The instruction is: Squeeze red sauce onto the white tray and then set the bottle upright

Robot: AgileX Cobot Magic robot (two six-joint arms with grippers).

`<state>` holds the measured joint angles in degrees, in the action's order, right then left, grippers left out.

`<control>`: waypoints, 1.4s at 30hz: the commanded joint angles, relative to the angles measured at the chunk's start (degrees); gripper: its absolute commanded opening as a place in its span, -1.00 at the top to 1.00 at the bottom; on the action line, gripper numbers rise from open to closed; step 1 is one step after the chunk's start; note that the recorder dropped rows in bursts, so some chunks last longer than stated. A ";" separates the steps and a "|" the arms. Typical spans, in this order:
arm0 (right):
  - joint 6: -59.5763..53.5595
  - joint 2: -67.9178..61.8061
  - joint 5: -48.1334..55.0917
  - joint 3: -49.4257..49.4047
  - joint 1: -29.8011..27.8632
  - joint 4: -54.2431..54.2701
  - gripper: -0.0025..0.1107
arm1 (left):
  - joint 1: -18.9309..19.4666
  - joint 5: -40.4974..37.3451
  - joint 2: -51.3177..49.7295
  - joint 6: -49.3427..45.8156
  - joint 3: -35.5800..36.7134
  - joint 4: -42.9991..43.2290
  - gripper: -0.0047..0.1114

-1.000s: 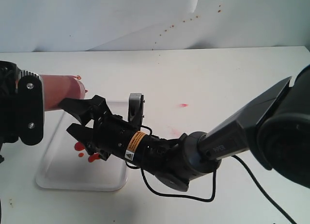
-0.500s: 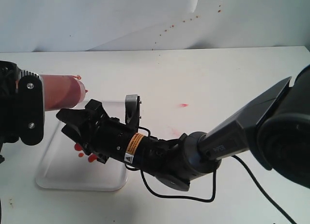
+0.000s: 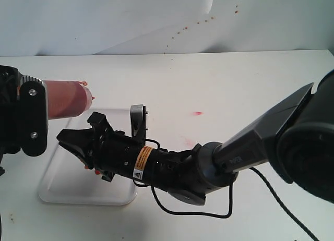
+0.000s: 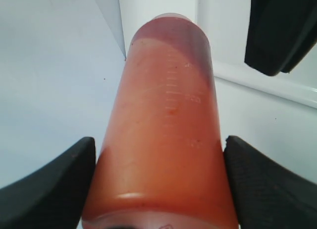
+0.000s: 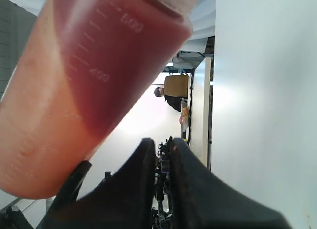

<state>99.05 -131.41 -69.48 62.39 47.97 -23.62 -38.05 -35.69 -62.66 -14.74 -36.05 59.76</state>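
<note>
Orange-red bottle [image 3: 65,103] sideways, apparently above white tray [image 3: 68,188].

Scale mark "400" on the bottle [image 5: 74,90]; yellow arm label [image 3: 141,162] illegible.

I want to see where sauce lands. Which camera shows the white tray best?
The exterior view: the white tray lies nearly whole, partly behind the right gripper. The left wrist view shows perhaps a rim edge; the right wrist view shows none.

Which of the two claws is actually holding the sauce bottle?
The left gripper, at the exterior view's left edge: its fingers clamp the bottle from both sides. The right gripper sits below, shut on nothing.
</note>
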 commanded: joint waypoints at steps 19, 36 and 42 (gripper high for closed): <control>11.31 1.32 -0.48 0.38 0.08 6.65 -0.75 | -0.17 1.39 0.68 1.41 -0.25 1.62 0.92; 16.76 1.64 -0.48 13.38 1.29 7.54 -0.75 | -0.17 3.81 0.68 1.41 -0.25 -0.97 0.92; 15.24 1.64 -0.48 13.49 1.29 6.27 -0.73 | -0.17 4.69 0.68 1.18 -0.25 -2.07 0.92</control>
<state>115.81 -130.55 -67.48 75.02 49.33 -17.25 -38.05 -31.25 -62.34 -14.54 -36.05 58.74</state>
